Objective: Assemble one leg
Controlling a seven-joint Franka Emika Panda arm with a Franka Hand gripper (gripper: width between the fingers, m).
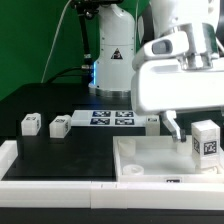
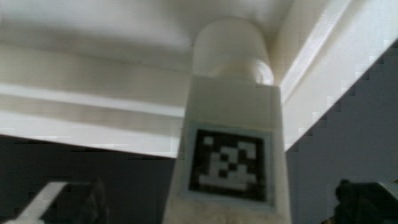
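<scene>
A white leg (image 1: 205, 140) with a black-and-white tag stands upright at the near corner of the large flat white square piece (image 1: 150, 162), on the exterior view's right. In the wrist view the leg (image 2: 231, 120) runs down the middle, its far end against the piece's raised rim. My gripper (image 1: 196, 132) is open around the leg, with a gap between each dark finger (image 2: 365, 200) and the leg. One finger (image 1: 172, 127) shows beside the leg in the exterior view. Two more legs (image 1: 31, 124) (image 1: 59, 126) sit on the black table at the left, and a third (image 1: 152, 122) sits behind the square piece.
The marker board (image 1: 112, 118) lies flat at the back centre of the table. A white raised border (image 1: 40, 170) runs along the table's front and left edge. The robot base (image 1: 112, 60) stands behind the marker board.
</scene>
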